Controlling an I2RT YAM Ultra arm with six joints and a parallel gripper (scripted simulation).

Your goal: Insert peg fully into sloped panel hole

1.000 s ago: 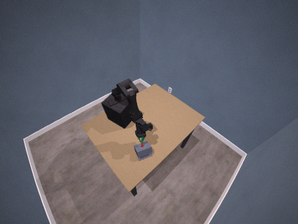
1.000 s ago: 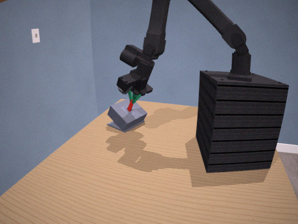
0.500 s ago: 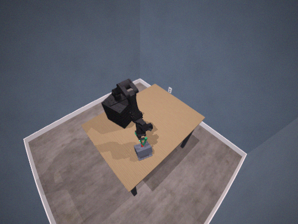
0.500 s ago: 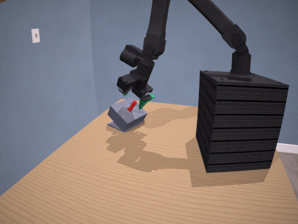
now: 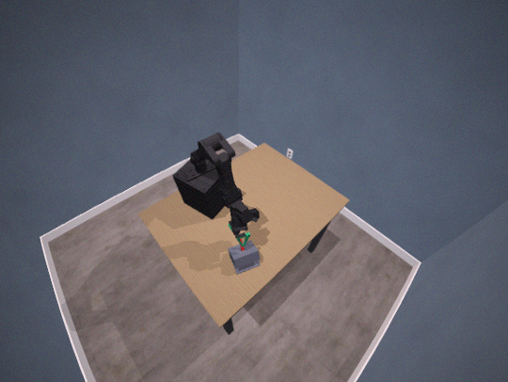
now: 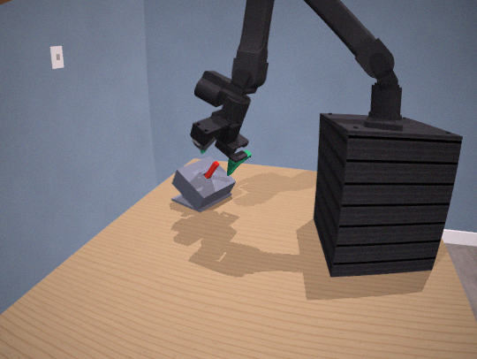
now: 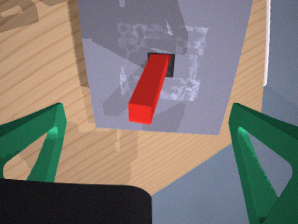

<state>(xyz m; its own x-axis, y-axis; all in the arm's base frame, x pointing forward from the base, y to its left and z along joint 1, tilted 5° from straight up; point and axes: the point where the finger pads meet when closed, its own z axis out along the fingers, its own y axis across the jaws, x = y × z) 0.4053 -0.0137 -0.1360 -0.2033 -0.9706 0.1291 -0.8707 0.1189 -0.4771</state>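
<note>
Peg (image 5: 242, 247) (image 6: 212, 170) (image 7: 148, 91): bright red, square-ended bar, its lower end in the dark square hole (image 7: 170, 65), leaning in it, with a good length standing out.
Panel (image 5: 246, 260) (image 6: 194, 181) (image 7: 107, 75): smooth grey-blue block with a sloped face, pale scuffed patches round the hole, a thin base plate beneath.
Gripper (image 5: 239, 232) (image 6: 216, 163) (image 7: 147, 112): released, green angular fingers spread wide on either side of the peg, touching neither side of it.
Arm (image 5: 226, 176) (image 6: 252, 49): matte black, jointed, mounted on a black box (image 5: 199, 193) (image 6: 389, 199) with grooved sides.
Table (image 5: 292, 188) (image 6: 177, 301) (image 7: 30, 65): light brown wood grain, crossed by shadows, dark legs.
Room: blue-grey walls, white skirting, mottled grey-brown floor.

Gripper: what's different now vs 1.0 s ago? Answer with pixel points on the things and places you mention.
The gripper (image 5: 239, 235) (image 6: 215, 164) (image 7: 147, 112) has let go: its green fingers, closed together at the red peg (image 5: 242, 246) (image 6: 211, 170) (image 7: 148, 90) then, now stand wide apart on either side. The peg seems to lean differently in the exterior view. The sloped panel (image 5: 250, 259) (image 6: 221, 182) (image 7: 107, 100) and the base box (image 5: 199, 190) (image 6: 389, 203) stayed put.
</note>
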